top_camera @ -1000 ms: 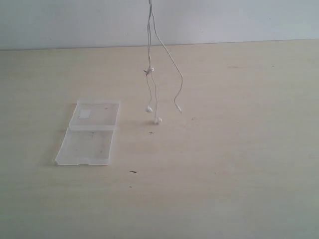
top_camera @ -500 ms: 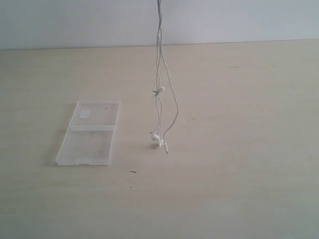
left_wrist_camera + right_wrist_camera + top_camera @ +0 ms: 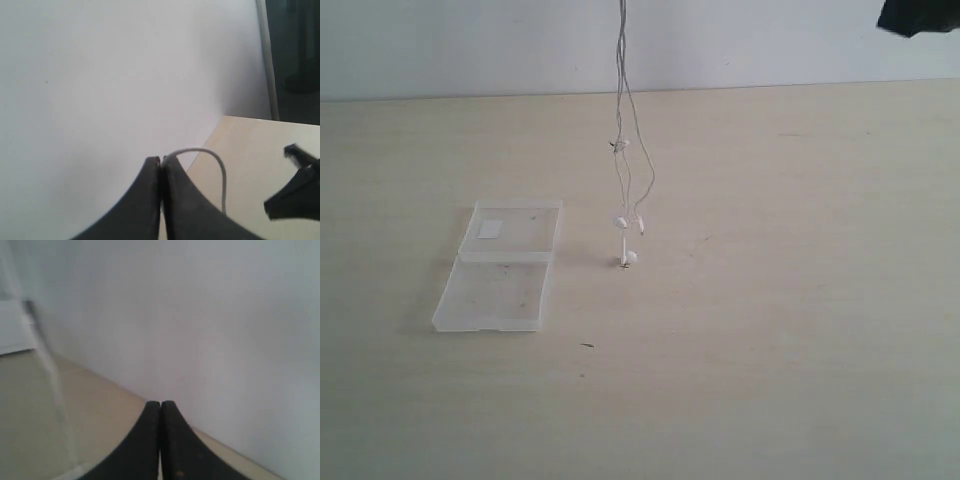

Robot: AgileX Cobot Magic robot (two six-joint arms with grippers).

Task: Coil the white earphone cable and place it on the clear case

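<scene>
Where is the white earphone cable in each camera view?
Exterior: the white earphone cable hangs from the top edge, earbuds dangling right of the clear case.
Left wrist: it loops out of the shut left gripper.
Right wrist: a blurred pale streak, probably it, apart from the right gripper.
Shared landmark: the table.

Cable (image 3: 619, 144) right of clear case (image 3: 495, 295)

White earphone cable (image 3: 618, 144) hangs from above the frame, strands bunched, lowest earbud near the bench (image 3: 770, 300). Clear case (image 3: 498, 295) lies open flat, left of cable, apart.
</scene>
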